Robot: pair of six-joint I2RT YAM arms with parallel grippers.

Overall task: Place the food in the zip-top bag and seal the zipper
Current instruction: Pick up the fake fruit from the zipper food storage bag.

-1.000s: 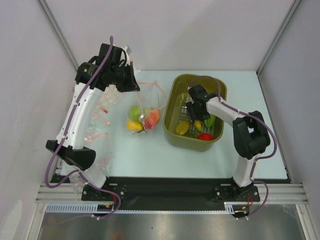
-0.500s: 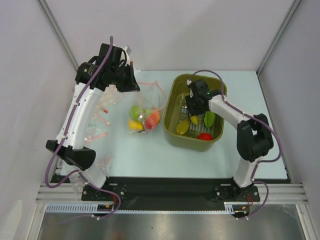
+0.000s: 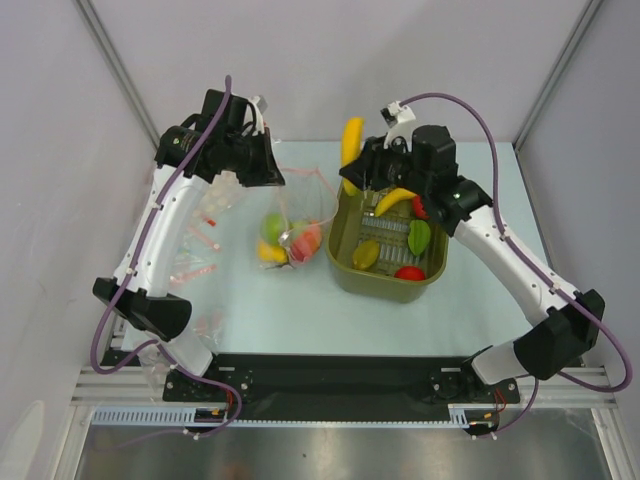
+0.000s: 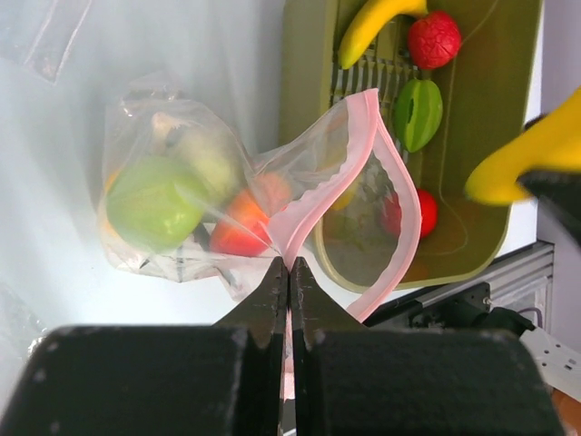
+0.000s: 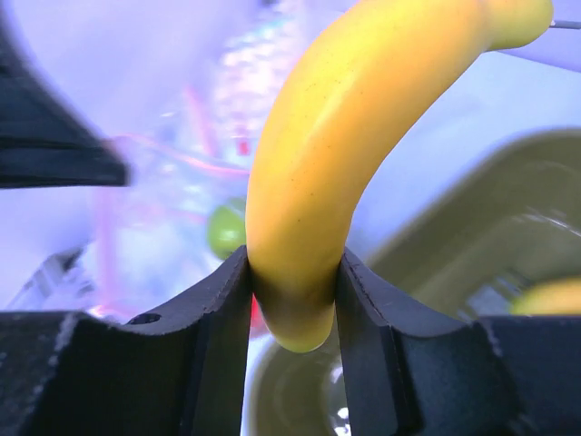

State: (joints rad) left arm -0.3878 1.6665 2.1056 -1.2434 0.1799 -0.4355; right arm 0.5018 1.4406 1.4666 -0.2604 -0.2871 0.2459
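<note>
**Top view.** Left gripper [image 3: 263, 172] sits at 11 o'clock of the table [image 3: 300, 320], fingers pinched shut on the mouth edge of the bag [image 3: 292, 228]. The bag's body lies at 9 o'clock of the tub [image 3: 388, 290], just beside its wall. In the bag are an apple [image 3: 270, 224], a red-orange piece and a yellow piece. Right gripper [image 3: 360, 178] is over the tub's 11 o'clock corner, clamped on a banana [image 3: 351, 138] that points toward 12 o'clock, above the tub rim. In the tub are a second banana [image 3: 393, 201], a green fruit [image 3: 419, 237] and a tomato [image 3: 408, 272].

**Left wrist.** The fingertips are fully together, with the zipper [image 4: 392, 168] nipped between them at one spot. The rest of the pink strip loops away toward 1 o'clock, so the mouth gapes. The apple is at 9 o'clock, with the red-orange piece touching it. The tub lies beyond the mouth. A red bumpy fruit [image 4: 434, 38] is just beside the second banana. The held banana's end enters at 3 o'clock.

**Right wrist.** Both fingers [image 5: 216, 313] press the banana's sides near its lower end, and it curves up toward 1 o'clock. The background is blurred: bag and pink strip at 9 o'clock, tub at 4 o'clock.
</note>
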